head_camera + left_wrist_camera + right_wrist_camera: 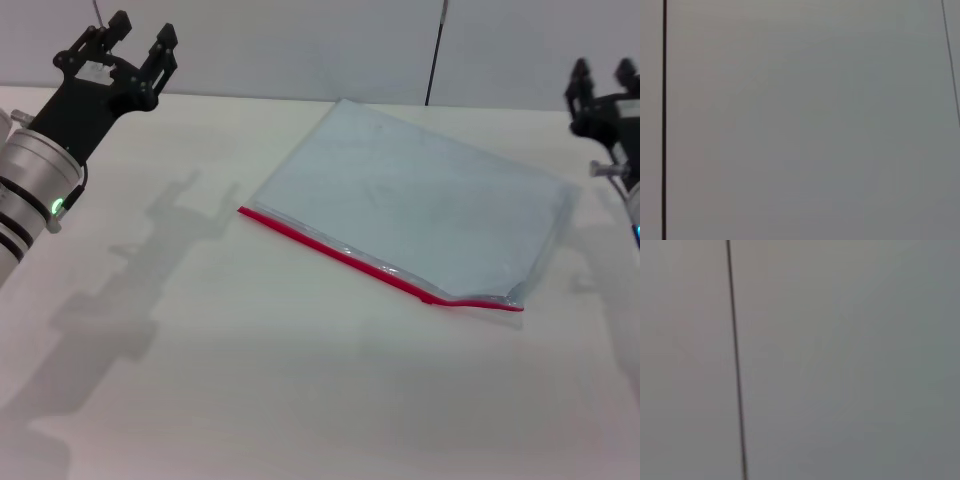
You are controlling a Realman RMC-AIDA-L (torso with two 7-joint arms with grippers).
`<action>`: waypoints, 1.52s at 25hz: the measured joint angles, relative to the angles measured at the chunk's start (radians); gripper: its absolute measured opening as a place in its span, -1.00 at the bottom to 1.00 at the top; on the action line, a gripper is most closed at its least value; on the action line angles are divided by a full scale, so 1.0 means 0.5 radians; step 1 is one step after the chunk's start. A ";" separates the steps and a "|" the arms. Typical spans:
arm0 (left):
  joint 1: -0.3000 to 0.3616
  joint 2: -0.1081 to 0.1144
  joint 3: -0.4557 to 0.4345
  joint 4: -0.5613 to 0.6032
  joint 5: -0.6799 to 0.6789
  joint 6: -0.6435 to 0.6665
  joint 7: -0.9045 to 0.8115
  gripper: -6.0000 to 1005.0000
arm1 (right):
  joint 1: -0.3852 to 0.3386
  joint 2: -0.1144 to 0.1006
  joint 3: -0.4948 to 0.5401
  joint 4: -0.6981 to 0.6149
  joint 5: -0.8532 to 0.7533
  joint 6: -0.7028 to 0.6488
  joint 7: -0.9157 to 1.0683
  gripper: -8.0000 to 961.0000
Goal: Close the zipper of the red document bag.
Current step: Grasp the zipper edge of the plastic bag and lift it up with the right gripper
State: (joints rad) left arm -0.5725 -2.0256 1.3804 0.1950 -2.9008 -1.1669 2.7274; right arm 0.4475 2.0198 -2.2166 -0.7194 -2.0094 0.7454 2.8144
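Observation:
The red document bag [415,200], a flat pale blue-grey translucent pouch, lies at a slant on the white table [250,380] right of centre. Its zipper [340,250] is a bright red strip along the near long edge, and the slider [428,297] seems to sit near the right end, where the edge gapes slightly. My left gripper [140,38] is raised at the far left, open, well away from the bag. At the right border my right gripper [603,78] is also raised, open, beyond the bag's far right corner. Both wrist views show only a grey wall.
A grey wall [300,45] with a dark vertical seam [435,50] stands behind the table. The arms' shadows fall on the tabletop on either side of the bag.

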 joint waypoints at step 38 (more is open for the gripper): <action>-0.010 0.020 0.005 0.003 0.015 0.203 0.000 0.17 | -0.693 0.015 0.627 -1.660 -1.187 -2.592 -0.663 0.05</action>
State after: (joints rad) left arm -0.5773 -2.0157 1.3827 0.1968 -2.8936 -1.0654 2.7274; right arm 0.1008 2.0275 -1.9032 -1.5492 -2.6030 -0.5508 2.4829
